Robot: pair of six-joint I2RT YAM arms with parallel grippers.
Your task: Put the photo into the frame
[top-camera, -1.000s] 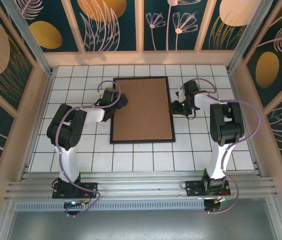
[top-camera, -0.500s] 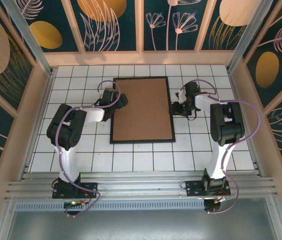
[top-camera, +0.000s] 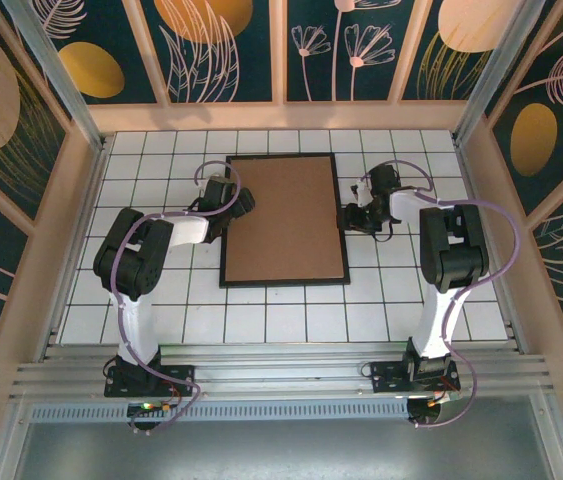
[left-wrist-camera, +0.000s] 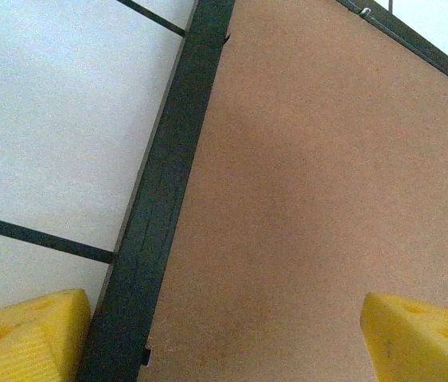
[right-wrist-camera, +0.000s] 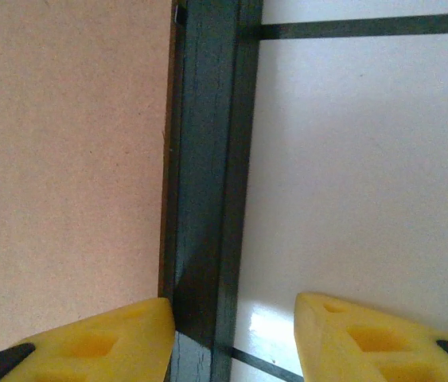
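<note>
The frame (top-camera: 283, 283) lies flat on the tiled table, its narrow black rim round a plain brown backing board (top-camera: 286, 218) that faces up. The photo is hidden. My left gripper (top-camera: 242, 203) is open wide over the frame's left side. One yellow finger (left-wrist-camera: 29, 338) is over the tile outside the rim (left-wrist-camera: 168, 183) and the other (left-wrist-camera: 422, 342) is over the board (left-wrist-camera: 311, 199). My right gripper (top-camera: 352, 217) stands open astride the right rim (right-wrist-camera: 208, 159). Its left finger (right-wrist-camera: 104, 342) is over the board's edge and its right finger (right-wrist-camera: 367, 334) is over the tile.
White tiles (top-camera: 151, 300) with dark grout surround the frame. Wooden walls (top-camera: 81, 180) close in the table on the left, right and back. The arm bases (top-camera: 146, 375) stand on the rail at the near edge.
The right wrist has shifted very slightly at the frame's right rim. The left arm and the frame stay where they were.
</note>
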